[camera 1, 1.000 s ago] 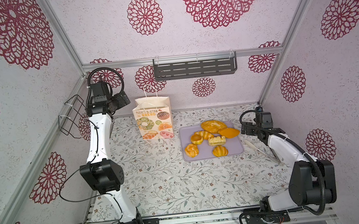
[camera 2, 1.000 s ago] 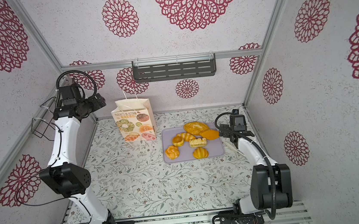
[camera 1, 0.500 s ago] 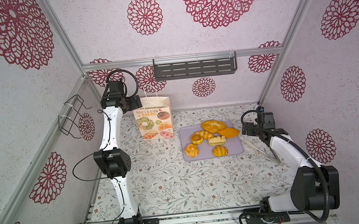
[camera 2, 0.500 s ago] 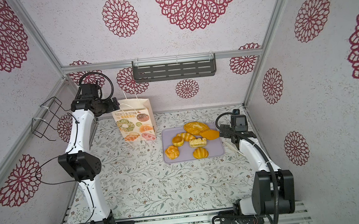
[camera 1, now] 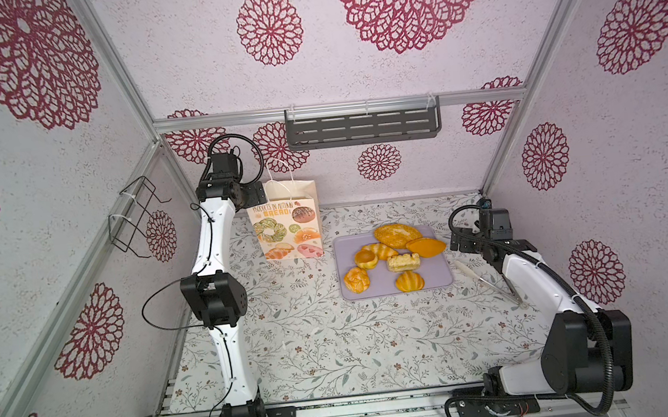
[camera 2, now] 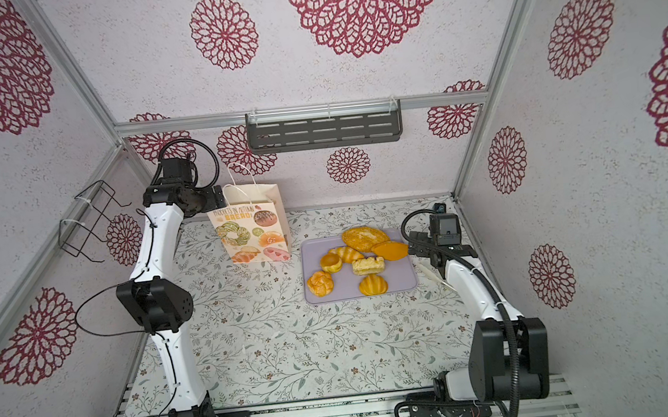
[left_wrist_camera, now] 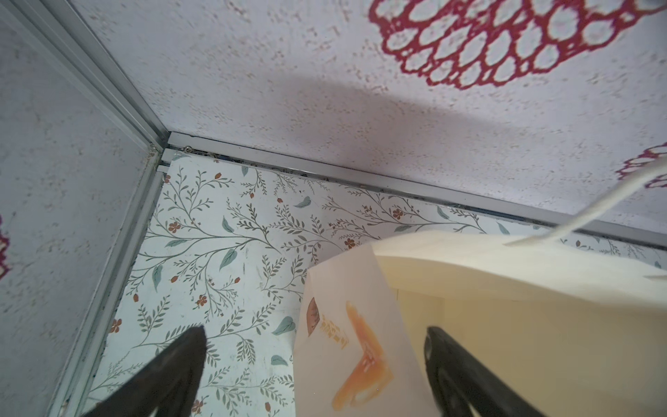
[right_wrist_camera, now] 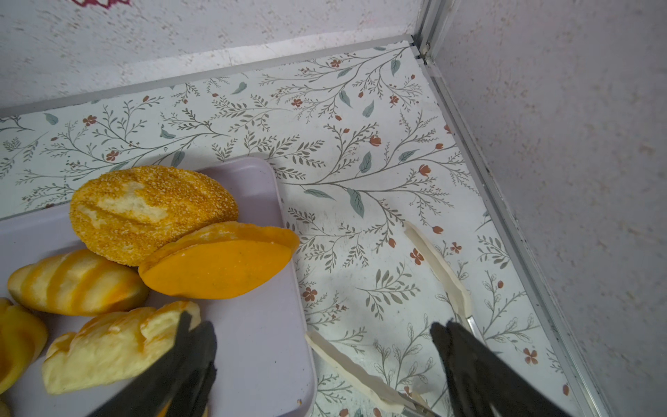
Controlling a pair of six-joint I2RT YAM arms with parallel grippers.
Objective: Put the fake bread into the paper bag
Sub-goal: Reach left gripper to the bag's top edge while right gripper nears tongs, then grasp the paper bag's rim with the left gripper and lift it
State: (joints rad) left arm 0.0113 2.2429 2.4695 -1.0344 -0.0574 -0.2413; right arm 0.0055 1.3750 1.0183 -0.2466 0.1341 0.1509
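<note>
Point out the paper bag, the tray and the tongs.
paper bag (camera 1: 288, 230), in a top view, printed front.
tray (camera 1: 439, 274), in a top view, bare right part.
tongs (right_wrist_camera: 438, 263), right wrist view, white tip.

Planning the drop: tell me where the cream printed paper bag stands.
In both top views the cream printed paper bag stands upright at the back left, left of the lilac rectangular tray, left gripper at its rim.
</note>
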